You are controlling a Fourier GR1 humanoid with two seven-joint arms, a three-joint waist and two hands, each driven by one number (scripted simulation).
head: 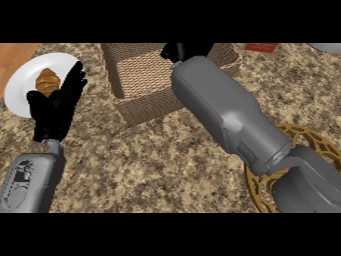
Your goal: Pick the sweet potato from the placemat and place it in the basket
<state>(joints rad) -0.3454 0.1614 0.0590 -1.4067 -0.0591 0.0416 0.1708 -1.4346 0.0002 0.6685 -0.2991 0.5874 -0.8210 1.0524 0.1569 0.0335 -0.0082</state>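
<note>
While right hand [182,51] hangs over basket [140,80], fingers hidden, speckled counter [151,155], left fingers [73,82] straight.

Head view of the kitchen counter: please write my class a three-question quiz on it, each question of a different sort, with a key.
1. True or false: the croissant lies on the white plate.
2. Which hand is over the basket? A) left hand B) right hand
3. Fill in: the round placemat lies partly under the right ____.

Key
1. True.
2. B: the right hand reaches over the basket's far rim; the left hand rests open beside the plate.
3. Forearm. The sweet potato shows nowhere in this view.
</note>
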